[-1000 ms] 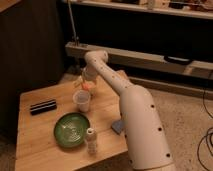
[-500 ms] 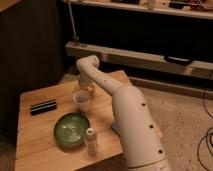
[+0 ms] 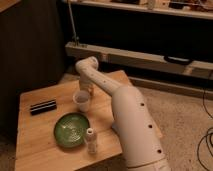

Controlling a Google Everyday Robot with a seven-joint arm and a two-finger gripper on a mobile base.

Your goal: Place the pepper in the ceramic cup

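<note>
Pepper cannot be made out at the closing gripper [image 3: 86, 91], which points straight down at the table [image 3: 35, 145] just behind the cup [image 3: 81, 101], while the white arm [image 3: 125, 115] reaches in from the near right and bends sharply down at its wrist, so whether anything is held cannot be told.

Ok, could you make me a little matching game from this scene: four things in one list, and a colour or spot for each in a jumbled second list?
Things:
1. plate
2. cup
3. flat box
4. end effector

Descriptions:
A. off-white, between the plate and the end effector
B. black, near the left edge of the table as pictured
C. close behind the cup, closing
D. green, towards the front of the table

Pairs: 1-D, 2-A, 3-B, 4-C.
</note>
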